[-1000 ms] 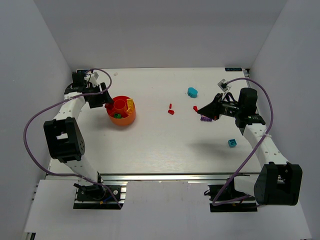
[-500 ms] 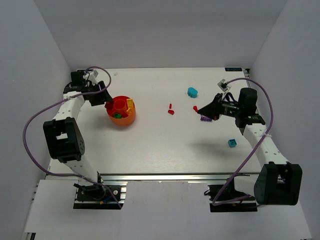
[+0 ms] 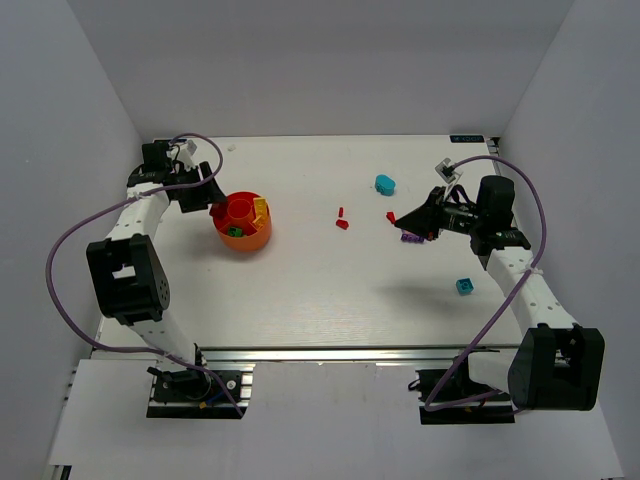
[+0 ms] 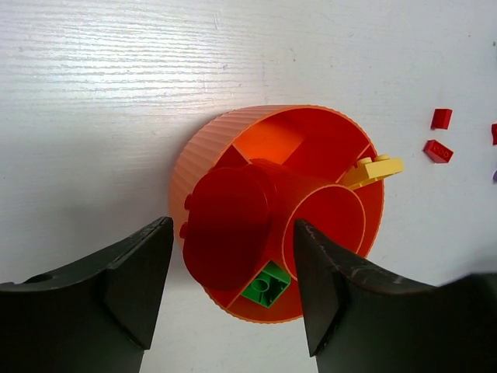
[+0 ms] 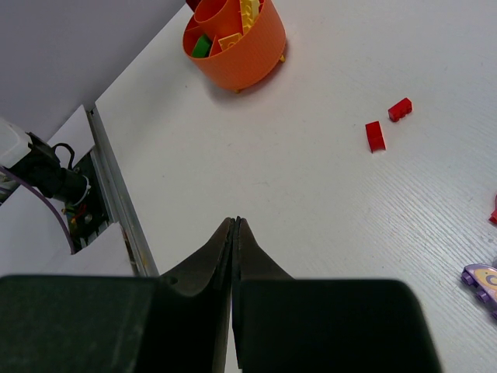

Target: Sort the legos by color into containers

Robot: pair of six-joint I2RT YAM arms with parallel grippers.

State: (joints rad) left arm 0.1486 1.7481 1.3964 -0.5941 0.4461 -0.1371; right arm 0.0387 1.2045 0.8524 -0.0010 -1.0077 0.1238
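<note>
The orange-red bowl [image 3: 250, 243] [image 4: 203, 148] [image 5: 247, 61] stands at the table's left. It holds a green brick [image 4: 266, 284] and a yellow brick [image 4: 373, 169]. A large dark red rounded brick [image 4: 225, 225] [image 3: 217, 210] sits at the bowl's left edge. My left gripper [image 4: 231, 221] [image 3: 210, 196] hovers open over that edge, its fingers either side of the red brick with gaps showing. My right gripper [image 5: 235, 220] [image 3: 398, 221] is shut on nothing, held above the table beside loose legos: small red bricks [image 3: 342, 224] [image 5: 375, 135], another red one [image 3: 390, 216] and a purple one [image 3: 409, 238] [image 5: 483, 280].
A cyan brick [image 3: 385, 184] lies toward the back right. A blue brick [image 3: 465, 286] lies by the right arm. Two small red bricks [image 4: 439, 136] lie to the right of the bowl. Grey walls close in the table on three sides.
The left wrist has drawn back a little toward the far left corner, and its jaws narrowed slightly. The right arm and the loose bricks have not moved.
</note>
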